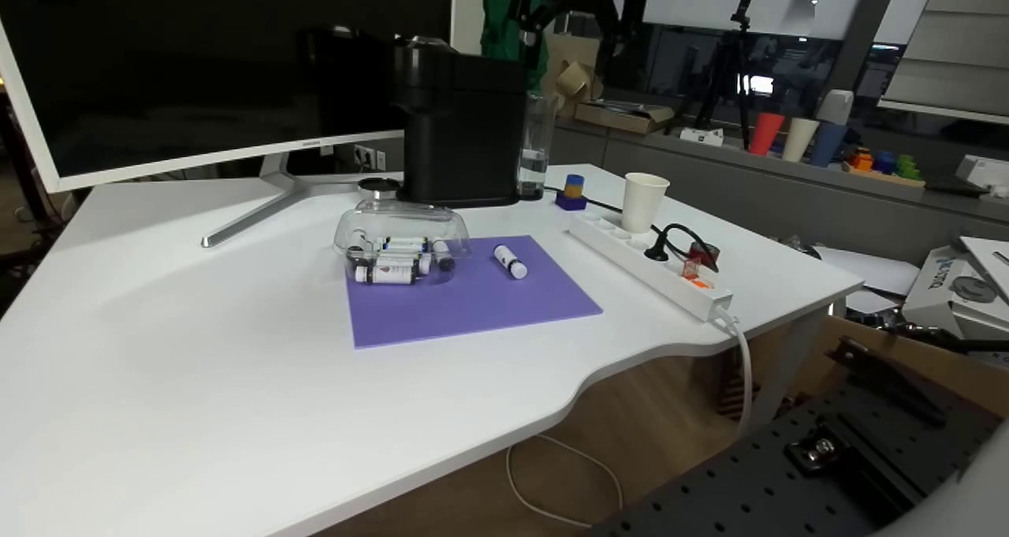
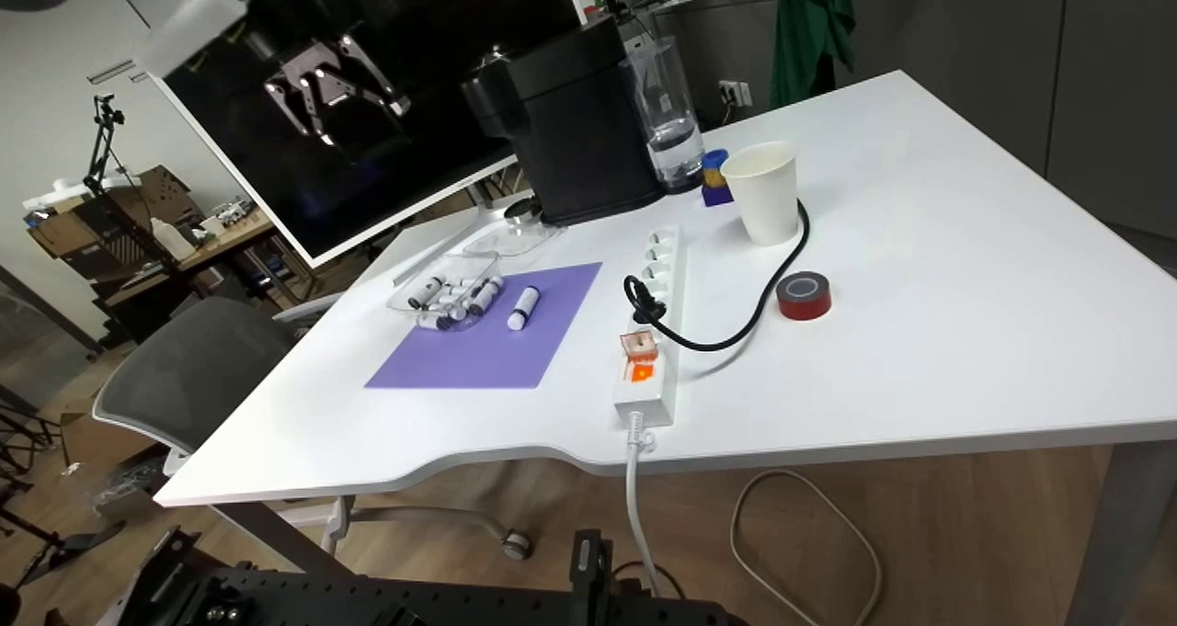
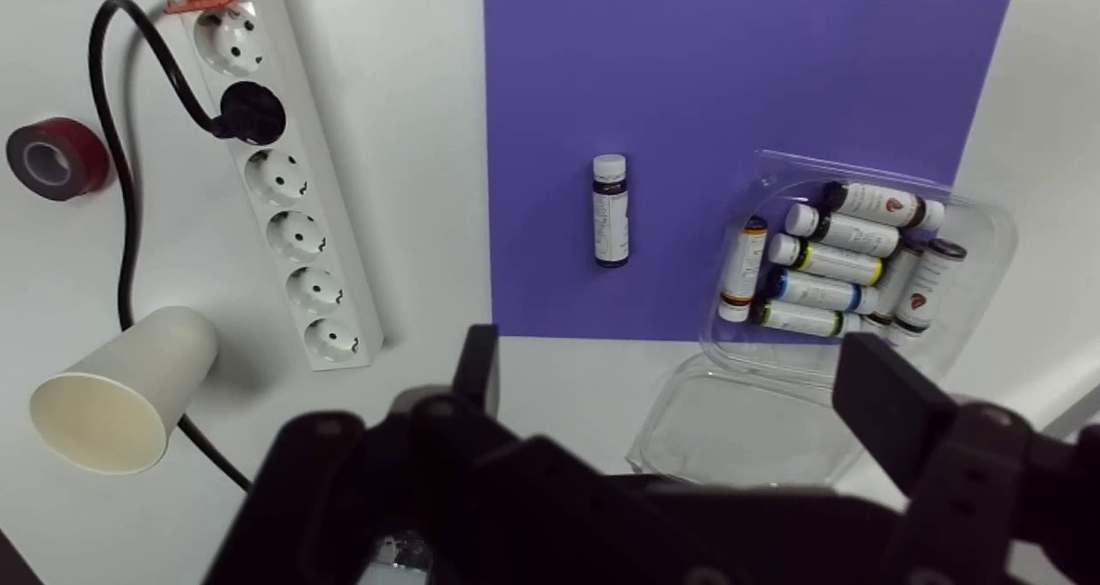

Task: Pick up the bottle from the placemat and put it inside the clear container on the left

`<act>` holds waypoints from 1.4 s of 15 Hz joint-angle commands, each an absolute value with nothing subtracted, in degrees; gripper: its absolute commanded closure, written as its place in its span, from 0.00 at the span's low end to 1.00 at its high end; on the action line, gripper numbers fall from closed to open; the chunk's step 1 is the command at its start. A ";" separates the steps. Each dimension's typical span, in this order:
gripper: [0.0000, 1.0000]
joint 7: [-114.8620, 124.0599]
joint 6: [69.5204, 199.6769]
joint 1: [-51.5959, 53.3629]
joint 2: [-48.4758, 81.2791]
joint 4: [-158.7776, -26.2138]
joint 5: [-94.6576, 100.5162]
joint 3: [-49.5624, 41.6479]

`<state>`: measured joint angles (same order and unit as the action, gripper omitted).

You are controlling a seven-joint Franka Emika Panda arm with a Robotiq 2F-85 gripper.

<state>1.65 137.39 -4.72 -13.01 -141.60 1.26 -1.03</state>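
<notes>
The bottle, small with a white label, white cap and dark glass ends, lies alone on the purple placemat. It shows in both exterior views, apart from the tub. The clear container is a low see-through tub, partly on the mat's edge, holding several similar bottles. It also shows in both exterior views. My gripper is open and empty, high above the table. In both exterior views it hangs well above the mat and bottle.
A clear lid lies open beside the tub. A black coffee machine with a water tank and a large monitor stand behind. A power strip with a black cable, a paper cup and red tape lie beside the mat.
</notes>
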 commanded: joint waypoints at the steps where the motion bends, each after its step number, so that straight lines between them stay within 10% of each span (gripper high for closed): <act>1: 0.00 -1.45 133.51 -3.99 -0.74 -131.15 2.03 -2.04; 21: 0.00 -11.86 159.55 -7.76 22.21 -131.16 -2.56 0.07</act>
<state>-7.44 156.89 -5.17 17.87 -132.98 0.29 -1.72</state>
